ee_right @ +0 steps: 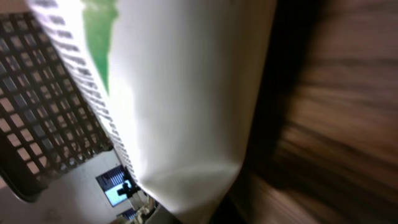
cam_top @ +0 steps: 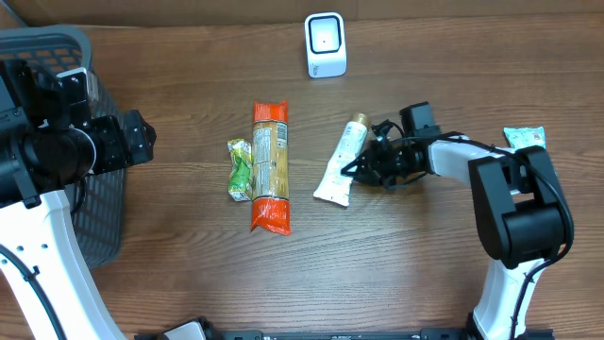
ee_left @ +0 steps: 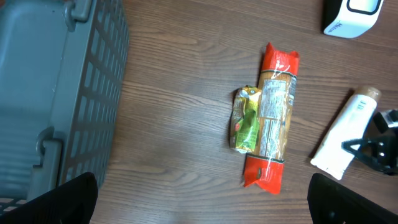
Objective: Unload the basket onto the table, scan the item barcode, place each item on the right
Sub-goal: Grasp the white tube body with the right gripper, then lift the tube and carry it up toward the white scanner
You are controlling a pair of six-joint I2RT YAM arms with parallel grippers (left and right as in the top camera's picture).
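Overhead: brown wood-grain table (cam_top: 425, 283) across nearly the whole frame, bare and matte, with a paler tan strip along the far edge. Grey mesh basket (cam_top: 94, 217) at the left edge, partly under the left arm. Small white scanner (cam_top: 326, 44) upright near the far edge, well apart from everything else. Mid-table, a long orange-ended packet (cam_top: 270, 167) lying lengthwise, a crumpled green packet (cam_top: 241, 170) touching its left side. Further right, the white tube (cam_top: 340, 162) flat on the wood, cap end toward the scanner. Right gripper (cam_top: 359, 168) low at the tube's right edge, jaws drawn together on it. Small pale packet (cam_top: 524, 138) alone near the right edge.

Left wrist: left gripper (ee_left: 208, 200) spread wide over bare wood, holding nothing, dark fingertips (ee_left: 68, 200) in the bottom corners. Basket wall (ee_left: 56, 93) at left, both packets in the middle, tube (ee_left: 342, 140) and scanner at right.

Right wrist: tube (ee_right: 186, 93) filling most of the frame, a green mark near the top, blurred wood at right. Dark grid at left, the mesh basket across the table. Small lit screen (ee_right: 115, 180) low in the background, the only glimpse of the room.
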